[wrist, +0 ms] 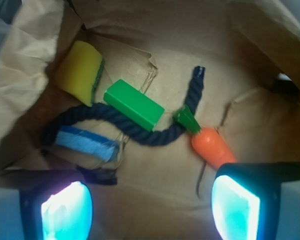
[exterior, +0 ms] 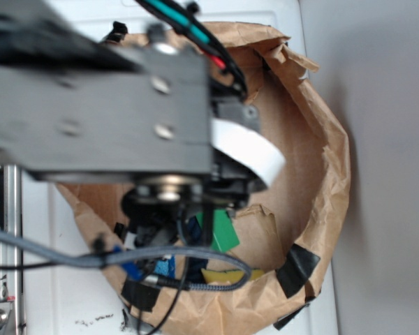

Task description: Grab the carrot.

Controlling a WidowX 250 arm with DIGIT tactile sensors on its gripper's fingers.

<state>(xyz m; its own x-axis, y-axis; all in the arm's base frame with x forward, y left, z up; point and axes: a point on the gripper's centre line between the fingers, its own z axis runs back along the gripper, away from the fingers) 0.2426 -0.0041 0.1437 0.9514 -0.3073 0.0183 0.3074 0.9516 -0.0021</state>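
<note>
Hovering wide, the pincer (wrist: 150, 205) faces the carrot (wrist: 212, 146), its stem touching the blue rope (wrist: 140, 131) beside the green block (wrist: 133, 104).

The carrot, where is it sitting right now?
In the wrist view the carrot lies right of centre on the brown paper, its green stem touching the dark blue rope, its tip hidden behind the gripper's right finger.

White tabletop (exterior: 70, 293): carries one brown paper bag (exterior: 321, 167), crumpled, patched with black tape (exterior: 298, 269), set towards the right edge. Bag floor: carrot (wrist: 212, 147), green block (wrist: 134, 104), blue rope (wrist: 140, 131), yellow sponge (wrist: 81, 71).
</note>
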